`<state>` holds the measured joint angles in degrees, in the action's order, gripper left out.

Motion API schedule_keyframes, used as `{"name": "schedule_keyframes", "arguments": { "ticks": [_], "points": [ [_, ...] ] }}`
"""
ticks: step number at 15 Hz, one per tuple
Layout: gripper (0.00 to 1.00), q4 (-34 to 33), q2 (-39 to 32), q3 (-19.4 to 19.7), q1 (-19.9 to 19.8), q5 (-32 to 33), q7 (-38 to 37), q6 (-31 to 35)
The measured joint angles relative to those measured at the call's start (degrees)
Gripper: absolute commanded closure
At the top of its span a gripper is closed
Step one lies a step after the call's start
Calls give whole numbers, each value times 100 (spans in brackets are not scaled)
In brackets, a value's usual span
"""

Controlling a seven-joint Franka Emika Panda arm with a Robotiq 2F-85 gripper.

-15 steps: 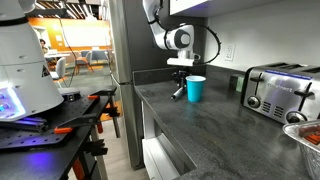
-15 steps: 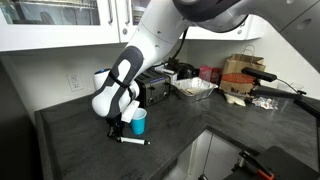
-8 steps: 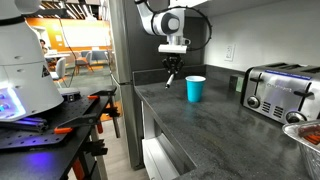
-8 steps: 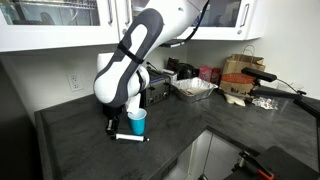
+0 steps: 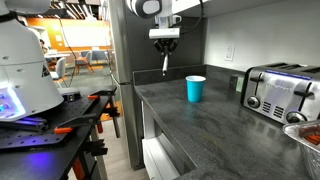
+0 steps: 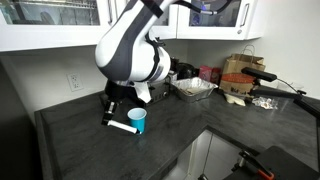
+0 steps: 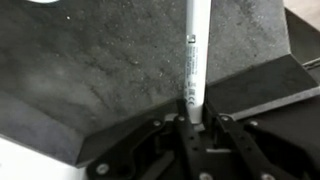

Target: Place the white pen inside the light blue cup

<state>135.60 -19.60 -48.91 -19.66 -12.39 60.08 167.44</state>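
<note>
The white pen is clamped between my gripper's fingers and sticks out from them over the dark counter. In an exterior view the gripper is high above the counter's left end, with the pen hanging straight down from it. The light blue cup stands upright on the counter, below and to the right of the pen. In the exterior view from the opposite side, the gripper holds the pen just left of the cup. The cup's rim just shows at the top left edge of the wrist view.
A chrome toaster stands on the dark counter to the right of the cup. A wall panel rises behind the gripper. A bowl, boxes and clutter sit further along the counter. The counter's edge drops off in front.
The gripper has risen from counter level beside the cup to high above it, carrying the pen, which now hangs above the counter.
</note>
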Motion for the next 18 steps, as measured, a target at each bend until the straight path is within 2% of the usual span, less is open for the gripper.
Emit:
{"name": "schedule_keyframes", "arguments": {
  "ticks": [3,6,9,11,14,18],
  "points": [
    [95,-105,-110,-1218,-1425,-1492,1274,49],
    [95,-236,-393,-2152,-2870,-2434,2171,14],
    [95,-264,-909,-2982,-4266,-2787,2901,-236],
    [95,-222,-1382,-3347,-4966,-2533,2991,-500],
    [95,-142,-2147,-3517,-5512,-1910,2989,-928],
    [95,-162,-2924,-3395,-5588,-1223,2940,-1389]
  ]
}}
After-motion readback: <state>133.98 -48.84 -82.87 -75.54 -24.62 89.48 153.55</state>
